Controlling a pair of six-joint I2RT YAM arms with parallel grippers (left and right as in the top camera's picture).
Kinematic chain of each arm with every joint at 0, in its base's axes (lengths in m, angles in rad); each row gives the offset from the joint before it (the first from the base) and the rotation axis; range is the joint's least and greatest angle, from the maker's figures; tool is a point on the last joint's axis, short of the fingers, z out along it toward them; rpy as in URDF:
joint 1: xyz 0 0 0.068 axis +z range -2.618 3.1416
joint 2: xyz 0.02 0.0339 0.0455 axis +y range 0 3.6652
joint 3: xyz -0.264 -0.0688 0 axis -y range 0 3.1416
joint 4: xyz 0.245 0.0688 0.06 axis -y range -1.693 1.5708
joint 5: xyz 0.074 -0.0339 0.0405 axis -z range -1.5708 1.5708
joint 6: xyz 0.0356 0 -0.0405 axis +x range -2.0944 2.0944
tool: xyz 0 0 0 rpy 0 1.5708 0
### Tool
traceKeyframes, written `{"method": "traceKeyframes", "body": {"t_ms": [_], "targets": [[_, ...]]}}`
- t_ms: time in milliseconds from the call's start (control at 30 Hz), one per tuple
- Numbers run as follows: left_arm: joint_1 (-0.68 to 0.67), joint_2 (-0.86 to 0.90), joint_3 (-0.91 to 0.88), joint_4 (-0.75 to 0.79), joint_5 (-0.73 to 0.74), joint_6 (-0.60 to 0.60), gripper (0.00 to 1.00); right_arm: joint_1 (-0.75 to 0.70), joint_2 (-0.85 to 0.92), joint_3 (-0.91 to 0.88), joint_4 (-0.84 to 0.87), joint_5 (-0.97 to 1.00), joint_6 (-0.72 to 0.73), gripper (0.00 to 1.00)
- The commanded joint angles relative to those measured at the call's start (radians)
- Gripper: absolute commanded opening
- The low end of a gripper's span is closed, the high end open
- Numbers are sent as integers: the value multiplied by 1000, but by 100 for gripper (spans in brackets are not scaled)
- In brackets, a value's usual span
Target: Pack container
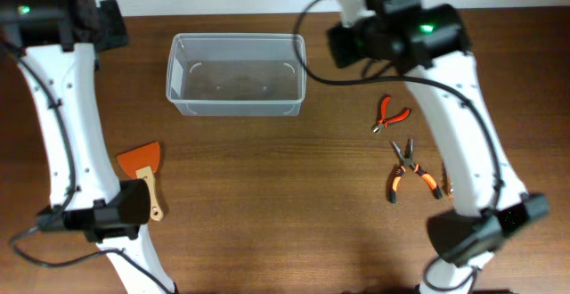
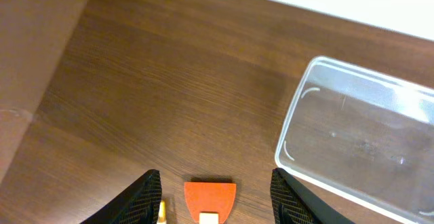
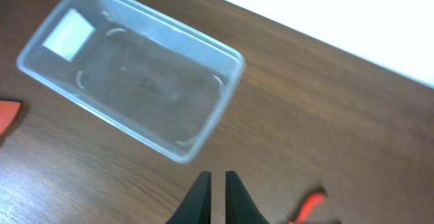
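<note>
The container point(image 1: 236, 37) is a clear rectangular tub, empty, at the back middle of the table. It also shows in the left wrist view point(image 2: 288, 136) and the right wrist view point(image 3: 224, 102). My left gripper point(image 2: 214, 174) is open and empty, high above the table, with the orange scraper point(image 2: 210, 195) between its fingers in the view. My right gripper point(image 3: 217, 175) is shut and empty, held high, to the right of the container's near corner.
The orange scraper with a wooden handle point(image 1: 141, 162) lies at the left. Small orange-handled pliers point(image 1: 390, 113) and larger long-nose pliers point(image 1: 411, 171) lie at the right. An orange handle point(image 3: 308, 203) shows blurred to the right of my right gripper's fingers.
</note>
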Motion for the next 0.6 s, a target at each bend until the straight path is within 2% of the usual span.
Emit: {"method": "traceKeyframes", "body": {"t_ms": [0, 167, 567], "targets": [[16, -51, 20, -4, -25, -8, 54, 56, 94, 50, 0, -40, -56, 10], [15, -53, 20, -24, -25, -9, 54, 109, 201, 50, 3, -118, -92, 10], [15, -53, 20, -24, -18, -9, 54, 127, 370, 49, 26, -127, -118, 11]]}}
